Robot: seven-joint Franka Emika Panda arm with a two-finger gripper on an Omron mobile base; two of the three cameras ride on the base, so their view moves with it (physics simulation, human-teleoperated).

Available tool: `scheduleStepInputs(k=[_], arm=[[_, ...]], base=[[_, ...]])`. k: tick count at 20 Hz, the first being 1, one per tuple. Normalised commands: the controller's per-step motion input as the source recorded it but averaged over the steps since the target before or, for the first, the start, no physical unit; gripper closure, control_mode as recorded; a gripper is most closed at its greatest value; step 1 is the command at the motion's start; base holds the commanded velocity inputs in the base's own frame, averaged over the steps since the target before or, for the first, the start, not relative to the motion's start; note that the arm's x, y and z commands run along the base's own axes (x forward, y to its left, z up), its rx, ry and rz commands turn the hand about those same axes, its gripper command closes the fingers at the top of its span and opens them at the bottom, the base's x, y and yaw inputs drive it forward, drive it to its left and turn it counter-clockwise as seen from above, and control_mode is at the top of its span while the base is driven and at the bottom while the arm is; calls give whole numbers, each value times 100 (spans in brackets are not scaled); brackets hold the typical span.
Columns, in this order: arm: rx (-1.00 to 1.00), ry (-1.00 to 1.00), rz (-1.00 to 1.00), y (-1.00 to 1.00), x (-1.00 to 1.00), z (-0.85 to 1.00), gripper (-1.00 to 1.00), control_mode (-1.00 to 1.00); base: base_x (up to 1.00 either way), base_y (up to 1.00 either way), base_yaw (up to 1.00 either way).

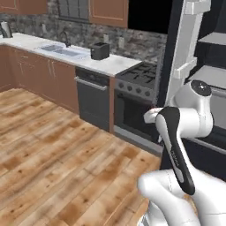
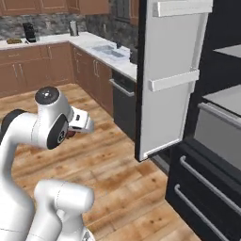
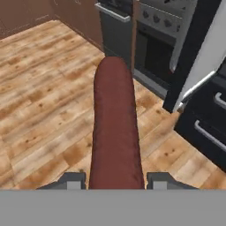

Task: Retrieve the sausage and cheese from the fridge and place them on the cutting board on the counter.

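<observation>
I see the sausage (image 3: 115, 128), a dark red cylinder with a rounded far end, pinched between the jaws and pointing away over the wooden floor. The black fridge (image 2: 207, 155) stands open, its white-lined door swung outward, grey shelves inside.

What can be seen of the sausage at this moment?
The sausage is a dark red, matte cylinder with a rounded far end, smooth and uncut. It is clamped between the fingertips of the gripper, pointing straight out from the hand above the wooden floor, away from the open fridge. Nothing else touches it.
</observation>
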Motion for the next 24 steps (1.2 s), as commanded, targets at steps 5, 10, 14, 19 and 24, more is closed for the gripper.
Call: scheduleStepInputs(k=[5,10,14,19,24], arm=[[0,0,0,0,0,0,100,100],[0,0,0,0,0,0,100,100],[0,0,0,0,0,0,100,100],[0,0,0,0,0,0,100,100],[0,0,0,0,0,0,100,100]], base=[[-8,8,96],[28,8,72],[82,3,24],[94,2,0],[94,0,0]])
